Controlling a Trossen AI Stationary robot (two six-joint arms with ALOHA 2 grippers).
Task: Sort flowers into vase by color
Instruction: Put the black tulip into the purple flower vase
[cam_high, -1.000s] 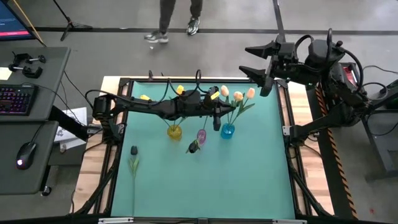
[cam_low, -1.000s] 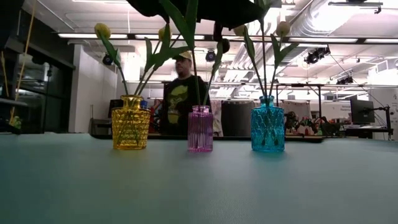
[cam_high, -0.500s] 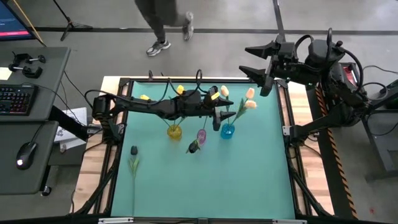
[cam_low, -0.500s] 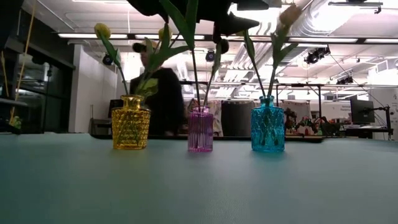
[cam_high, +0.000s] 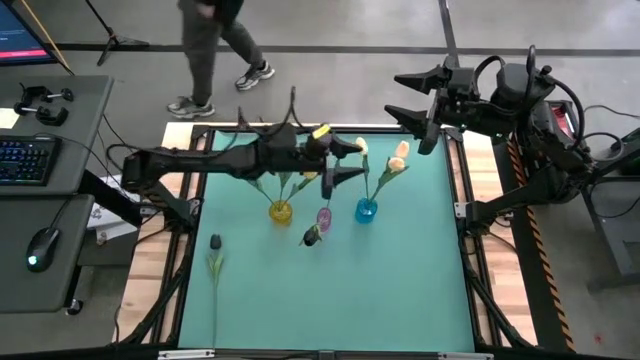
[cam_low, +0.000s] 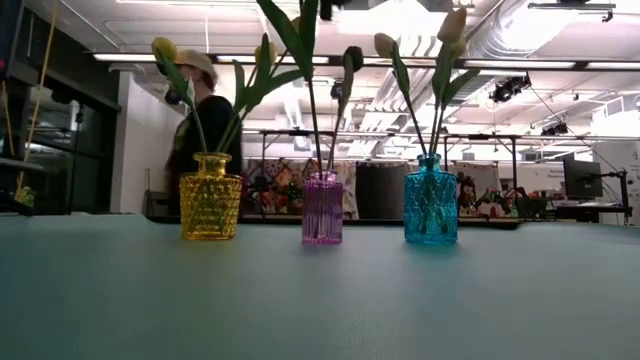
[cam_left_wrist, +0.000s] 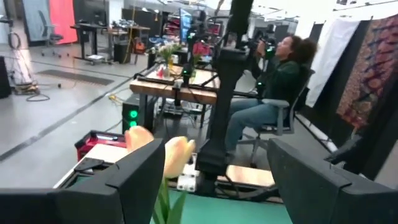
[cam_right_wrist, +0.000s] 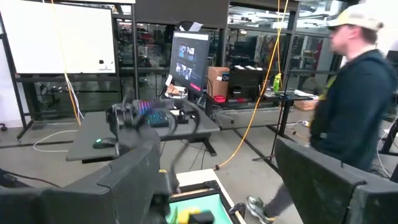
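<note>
Three small glass vases stand in a row mid-table: yellow (cam_high: 281, 211), pink (cam_high: 324, 216) and blue (cam_high: 366, 211). Peach flowers (cam_high: 397, 158) stand with their stems in the blue vase (cam_low: 430, 205). Yellow flowers (cam_low: 165, 48) stand in the yellow vase (cam_low: 210, 195), and a dark flower (cam_low: 352, 57) in the pink vase (cam_low: 322, 207). Another dark flower (cam_high: 215, 255) lies flat on the mat at the left. My left gripper (cam_high: 350, 162) hovers open above the vases, left of the peach heads (cam_left_wrist: 179, 152), holding nothing. My right gripper (cam_high: 402, 97) waits open at the far right corner.
The black frame (cam_high: 190, 200) borders the green mat, with bare mat toward the near edge (cam_high: 330, 300). A person (cam_high: 210, 40) walks on the floor beyond the far edge. A desk with a keyboard (cam_high: 25, 160) stands left of the table.
My left gripper has opened and let go of a peach flower, which now stands in the blue vase, leaning right. The gripper has risen out of the low view and drawn back toward the table's left and far edges. The person behind has walked left.
</note>
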